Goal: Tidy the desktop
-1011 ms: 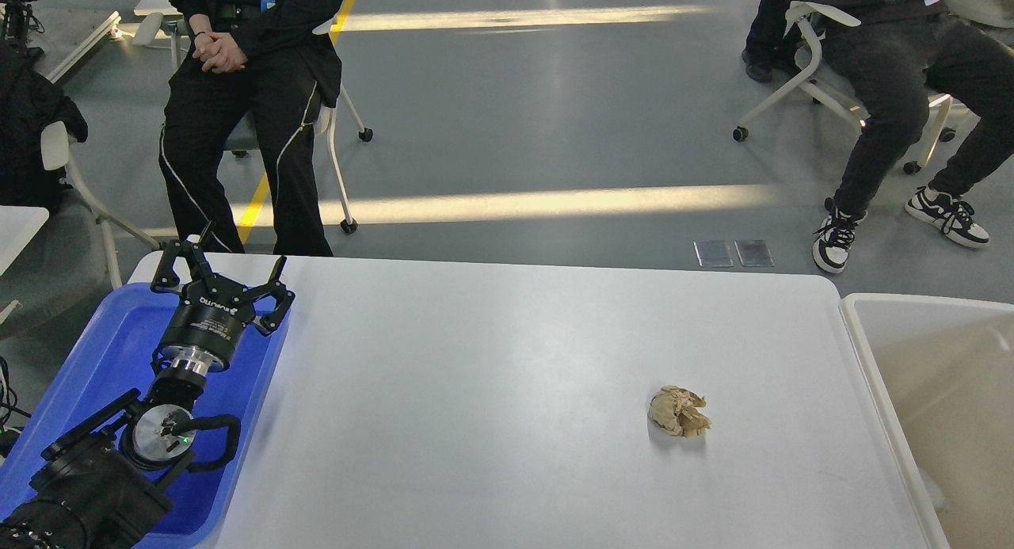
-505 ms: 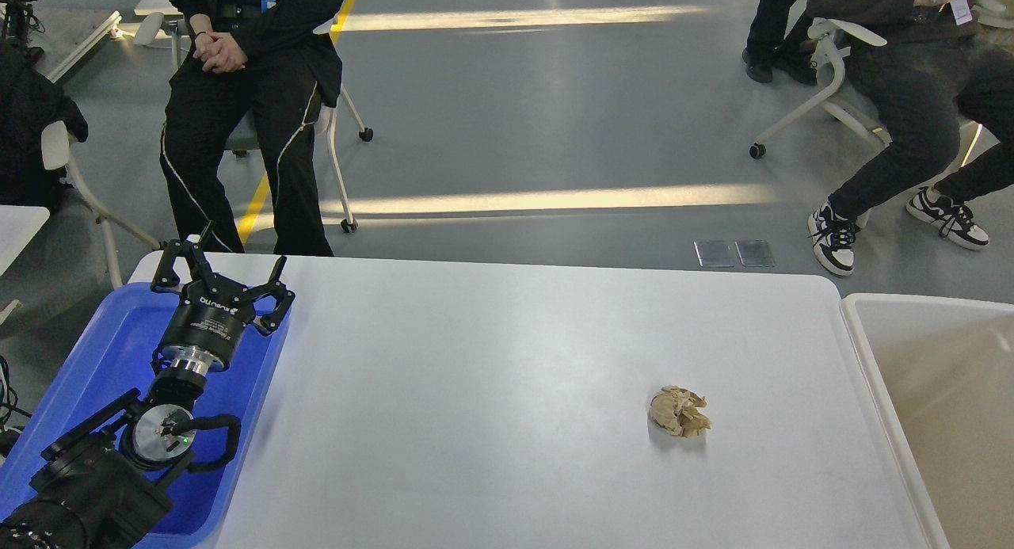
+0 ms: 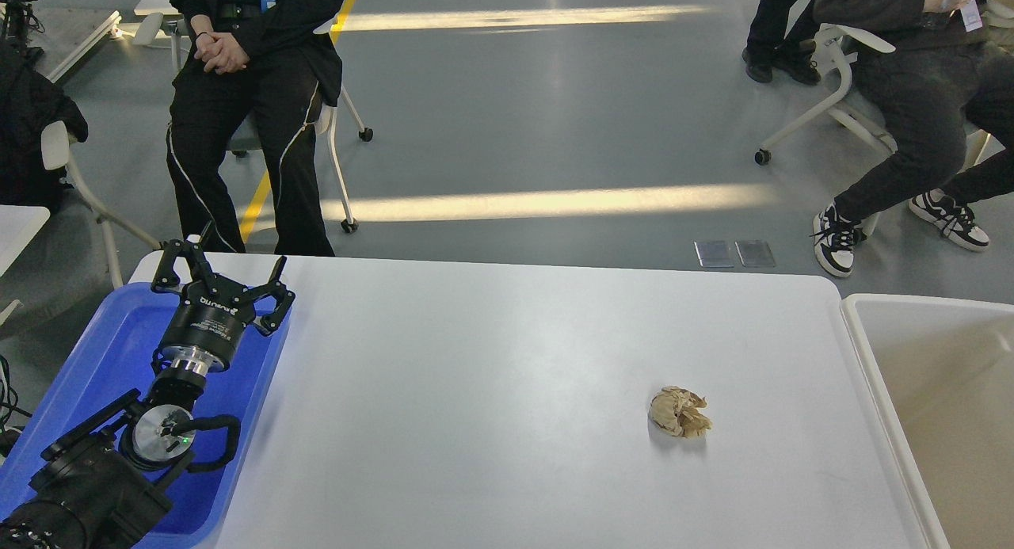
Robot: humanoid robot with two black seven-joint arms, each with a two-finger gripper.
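In the head view, the large smooth white rectangular desktop (image 3: 491, 390) filled the lower frame, bare but for one crumpled tan paper wad (image 3: 679, 411) lying right of centre. The left gripper (image 3: 223, 273) hung over the far end of the blue plastic tray (image 3: 103, 351) at the desktop's left edge, its black fingers spread apart and holding nothing. The right gripper was out of sight.

The wad lay well apart from that gripper, so a long reach might overshoot, and the light paper could skid on the slick top or slip from a loose pinch before reaching the white-rimmed beige bin (image 3: 863, 351) at the right edge.

Beyond lay a grey floor with sunlit stripes, where seated people on white wheeled chairs waited.
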